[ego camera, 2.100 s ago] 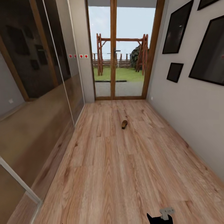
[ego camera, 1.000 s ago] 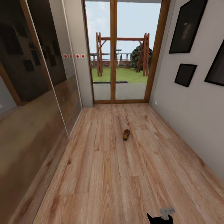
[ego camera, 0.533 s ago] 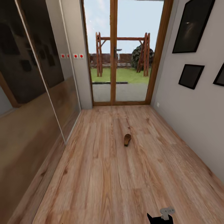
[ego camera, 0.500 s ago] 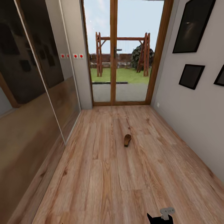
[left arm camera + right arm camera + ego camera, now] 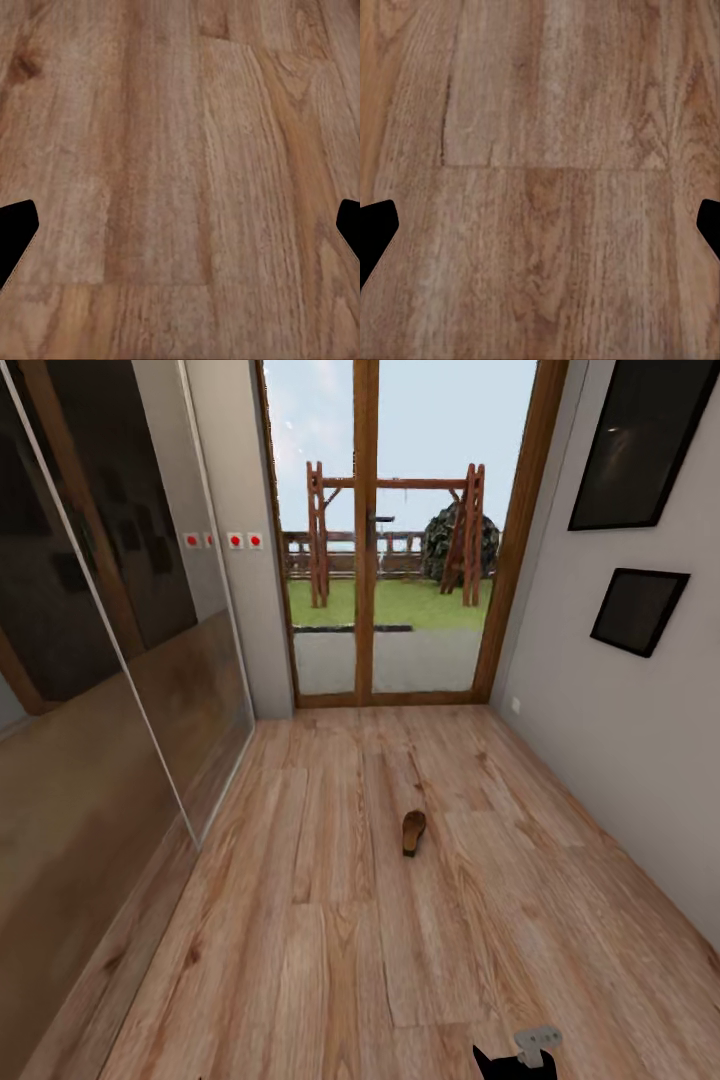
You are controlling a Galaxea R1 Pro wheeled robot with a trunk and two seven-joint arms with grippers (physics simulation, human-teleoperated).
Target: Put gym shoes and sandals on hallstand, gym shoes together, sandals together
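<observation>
1. The head view takes in the whole corridor: a wood-plank floor (image 5: 330,950) running to a glazed double door (image 5: 400,530) with a garden swing frame (image 5: 395,530) outside.
2. That view alone shows a sandal (image 5: 413,831), lying by itself on the floor about midway between the side walls, nearer the door than the robot, well apart from everything else.
3. The sandal is small and dark brown with a tan insole, its length running roughly toward the door; finer detail is too small to tell.
4. Along the left wall stand glossy mirrored panels (image 5: 110,660); the right wall carries dark framed pictures (image 5: 638,610).
5. A small black and grey robot part (image 5: 520,1055) shows at the bottom edge of the head view.
6. The left wrist view looks down on bare planks (image 5: 180,180), with the left gripper (image 5: 180,240) fingertips (image 5: 15,232) at opposite edges: jaws wide apart, nothing between them.
7. The right wrist view shows a plank seam (image 5: 555,166), and the right gripper (image 5: 540,232) jaws likewise spread wide and empty.
</observation>
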